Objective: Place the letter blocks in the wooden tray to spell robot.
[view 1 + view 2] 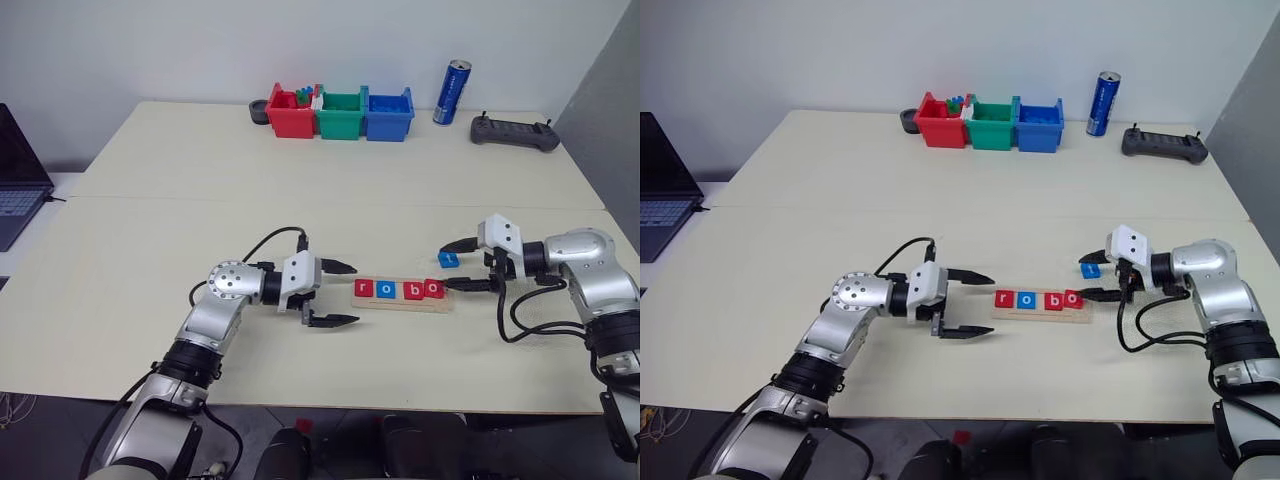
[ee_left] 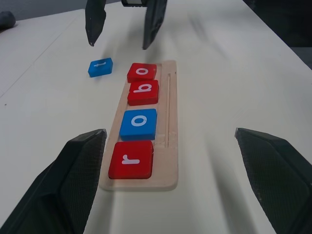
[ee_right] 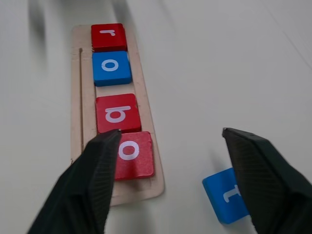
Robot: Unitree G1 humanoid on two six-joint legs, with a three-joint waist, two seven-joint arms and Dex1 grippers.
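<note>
Four letter blocks, r, o, b, o, sit in the wooden tray mid-desk; blue t block lies just beside its right end. Left end effector is wide open w/ nothing held, near tray's left end. Right end effector is open and empty, straddling the t.

This looks like a robotics lab or test room: 2 pale tables pushed together against a bare white wall, 3 plastic bins at 12 o'clock, a black handheld controller and a blue can at 1 o'clock, an open laptop at 10 o'clock.
</note>
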